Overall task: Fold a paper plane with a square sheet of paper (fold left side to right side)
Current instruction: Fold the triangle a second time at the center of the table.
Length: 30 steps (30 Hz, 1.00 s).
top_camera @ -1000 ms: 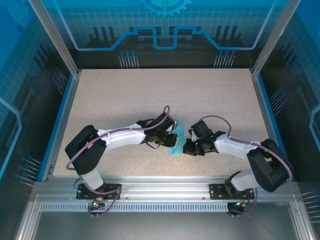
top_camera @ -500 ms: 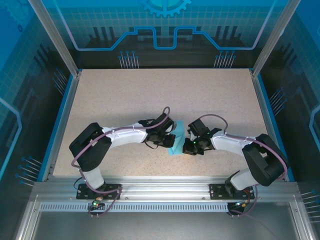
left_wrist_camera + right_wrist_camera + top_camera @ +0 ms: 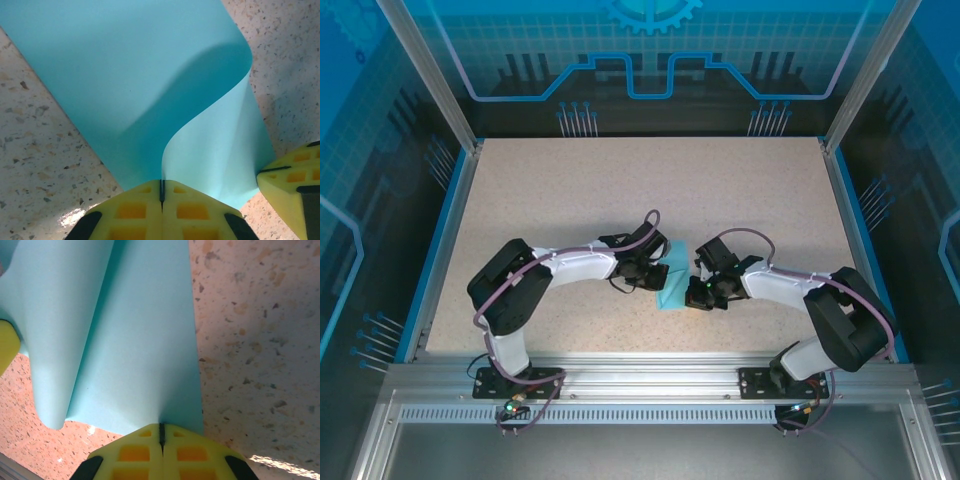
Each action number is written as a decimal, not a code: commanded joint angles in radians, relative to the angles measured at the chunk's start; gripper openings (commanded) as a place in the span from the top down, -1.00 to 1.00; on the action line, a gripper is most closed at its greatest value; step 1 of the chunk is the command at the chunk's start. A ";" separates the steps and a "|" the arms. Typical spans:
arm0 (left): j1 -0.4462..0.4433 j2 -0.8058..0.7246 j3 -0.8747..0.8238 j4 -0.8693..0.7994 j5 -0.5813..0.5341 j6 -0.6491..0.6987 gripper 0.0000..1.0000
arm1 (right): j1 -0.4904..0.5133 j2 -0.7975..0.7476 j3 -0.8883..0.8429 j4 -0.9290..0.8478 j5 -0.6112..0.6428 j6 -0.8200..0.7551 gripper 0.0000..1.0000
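Observation:
The square sheet of paper is light-blue and lies mid-table, partly lifted and curled over between both grippers. In the left wrist view the sheet bends up in an S-curve, and its near edge runs into the seam of my left gripper, which is shut on it. In the right wrist view the paper is doubled over with a soft roll on the left. My right gripper is shut on its near edge. From above, the left gripper and right gripper face each other across the sheet.
The speckled table stretches wide behind and to both sides of the paper. Blue rails and aluminium posts border it. One yellow fingertip of the other gripper shows at the left wrist view's edge and at the right wrist view's edge.
The right gripper has hardly moved. The left arm's elbow has swung right, carrying its gripper slightly downward. Both stayed shut.

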 commanded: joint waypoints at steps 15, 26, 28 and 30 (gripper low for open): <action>0.018 0.031 0.050 -0.038 -0.045 0.048 1.00 | 0.015 0.039 -0.006 -0.099 0.026 -0.018 1.00; 0.019 0.044 0.055 -0.052 -0.059 0.060 1.00 | 0.015 0.044 -0.008 -0.102 0.025 -0.019 1.00; 0.018 0.046 0.054 -0.052 -0.060 0.060 1.00 | 0.016 0.045 -0.008 -0.102 0.025 -0.019 1.00; 0.019 0.046 0.055 -0.053 -0.062 0.060 1.00 | 0.017 0.046 -0.007 -0.101 0.023 -0.019 1.00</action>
